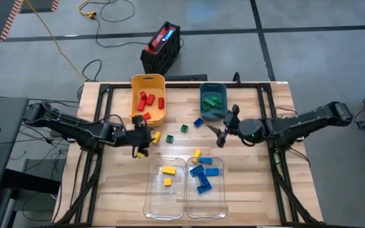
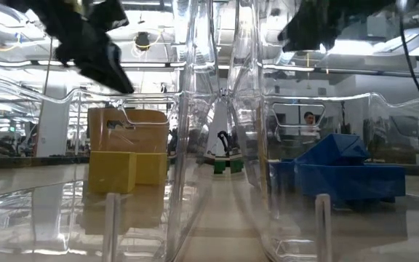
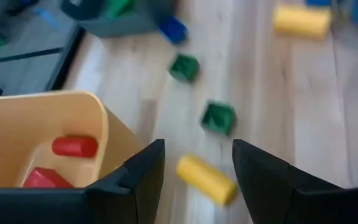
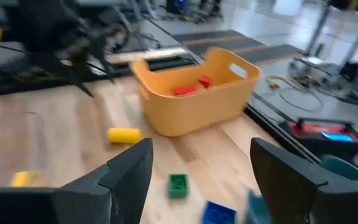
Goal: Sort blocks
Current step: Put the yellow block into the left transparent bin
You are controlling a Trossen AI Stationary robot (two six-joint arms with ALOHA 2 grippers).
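The left tool hangs over the tabletop just in front of the yellow bin; its fingers stand apart and grip nothing, and between them in its wrist view lies a yellow block on the wood; the same block shows from above just beside the tool; another yellow piece lies near the tool's front side. The right tool hovers in front of the teal bin, spread wide and empty; below it lie a green block and a blue block; from above these are the green one and the blue one, both loose on the wood between the bins.

Sorted so far: red blocks in the yellow bin; green blocks in the teal bin; two yellow blocks in the left clear bin; several blue blocks in the right clear bin; one more yellow block rests at the rear rim of the right clear bin, whether in or out I cannot tell. A black case with a red top stands on the floor behind the tabletop.
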